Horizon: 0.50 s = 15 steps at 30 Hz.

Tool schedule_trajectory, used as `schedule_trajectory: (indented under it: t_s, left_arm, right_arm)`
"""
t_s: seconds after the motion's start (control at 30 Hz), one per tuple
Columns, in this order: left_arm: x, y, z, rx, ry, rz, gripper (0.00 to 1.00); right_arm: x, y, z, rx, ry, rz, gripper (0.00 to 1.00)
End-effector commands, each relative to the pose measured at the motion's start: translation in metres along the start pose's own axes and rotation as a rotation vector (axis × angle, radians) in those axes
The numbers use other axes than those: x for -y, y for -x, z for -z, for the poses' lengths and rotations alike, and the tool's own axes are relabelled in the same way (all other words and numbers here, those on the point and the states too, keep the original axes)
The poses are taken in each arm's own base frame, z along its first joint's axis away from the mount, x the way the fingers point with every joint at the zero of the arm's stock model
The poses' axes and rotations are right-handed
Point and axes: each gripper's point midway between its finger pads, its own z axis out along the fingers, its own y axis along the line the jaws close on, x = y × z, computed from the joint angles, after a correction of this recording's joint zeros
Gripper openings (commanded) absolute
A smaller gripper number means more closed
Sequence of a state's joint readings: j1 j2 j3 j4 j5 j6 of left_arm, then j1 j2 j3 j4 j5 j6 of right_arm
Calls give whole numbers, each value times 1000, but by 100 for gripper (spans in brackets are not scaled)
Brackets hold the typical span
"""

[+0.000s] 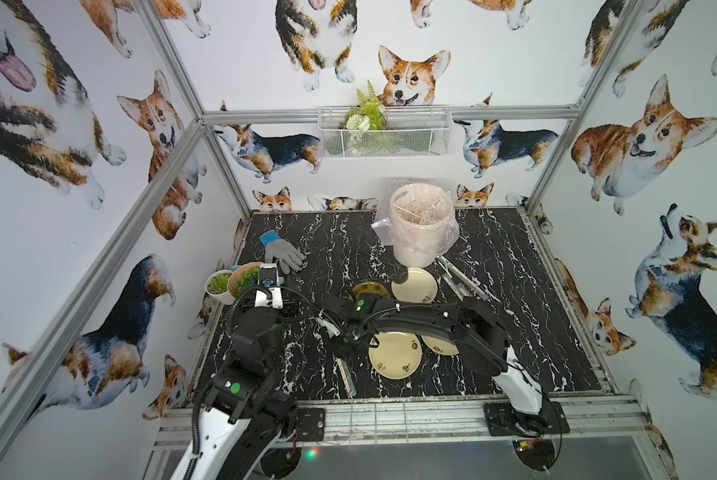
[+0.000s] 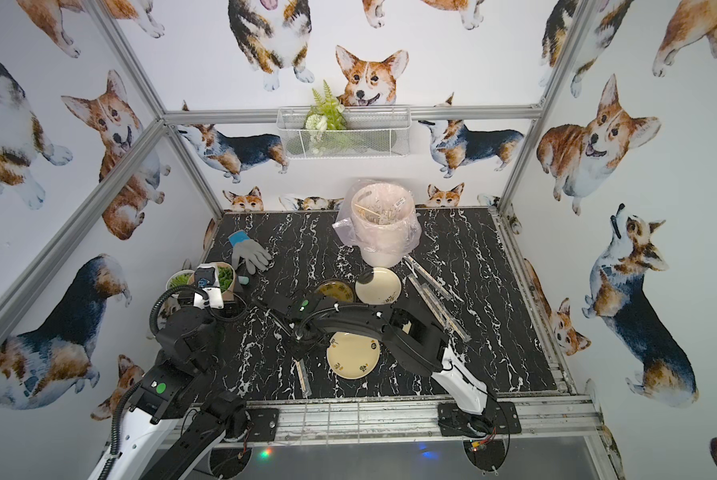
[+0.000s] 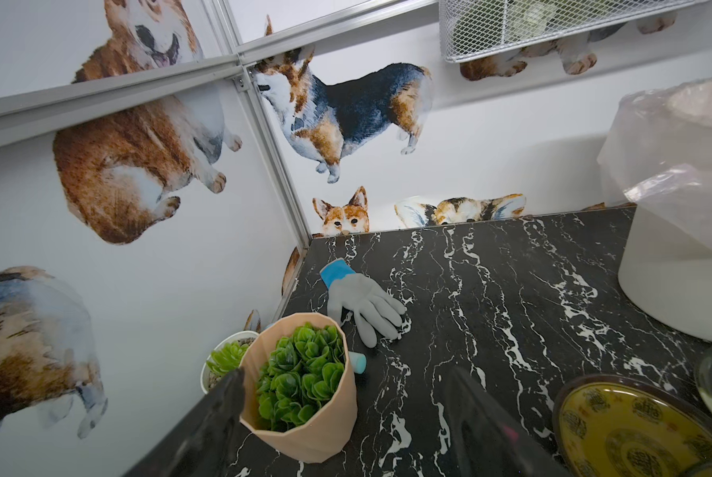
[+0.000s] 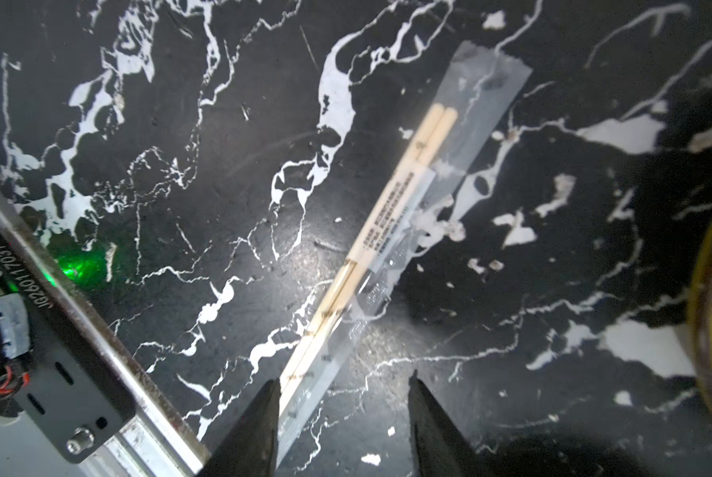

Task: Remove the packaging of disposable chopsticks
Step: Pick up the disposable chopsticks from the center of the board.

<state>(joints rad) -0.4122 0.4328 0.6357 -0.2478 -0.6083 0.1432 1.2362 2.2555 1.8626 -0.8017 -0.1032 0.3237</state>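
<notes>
Step in hand, as I judge it: reaching for the next wrapped pair. No unwrapping has begun on it.

Near edge of the table: one pair of chopsticks lies flat, sealed in its sleeve. It sits at 8 o'clock from the near plate and runs roughly 12 to 6. The right gripper hangs low over its 12 o'clock end, jaws apart, gripping nothing. One finger sits just beside the sleeve edge; I cannot tell whether it touches. The other finger stands over bare table, so the sleeve is off-centre in the gap.

Next move calls for a small sideways shift to centre the sleeve, a descent to the table, then a firm close on thin, slippery plastic. Pulling the sleeve off will likely need a second hold.

The left gripper is well apart at 10 o'clock, beside the plant pot, jaws wide and empty.

Farther off, more wrapped pairs lie at 5 o'clock from the bin. The bin stands at 12 o'clock with sticks and wrappers inside.
</notes>
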Motion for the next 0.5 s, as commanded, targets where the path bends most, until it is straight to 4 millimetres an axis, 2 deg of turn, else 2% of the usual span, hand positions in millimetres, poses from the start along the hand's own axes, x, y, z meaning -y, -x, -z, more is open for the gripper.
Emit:
schedule_trajectory:
  t_s: [0.0,0.33,0.47]
  left_arm:
    - [-11,10,4,56,45,14,79]
    - [-43,13,23,134,151,87,79]
    - [-46,12,24,136,161,93,79]
  right_arm:
    - [7,-13,-5,-79,-71,34,53]
    - [12,-18,-27,-162,-138,59,48]
    - [14,-22,-34,-196,-167,68,48]
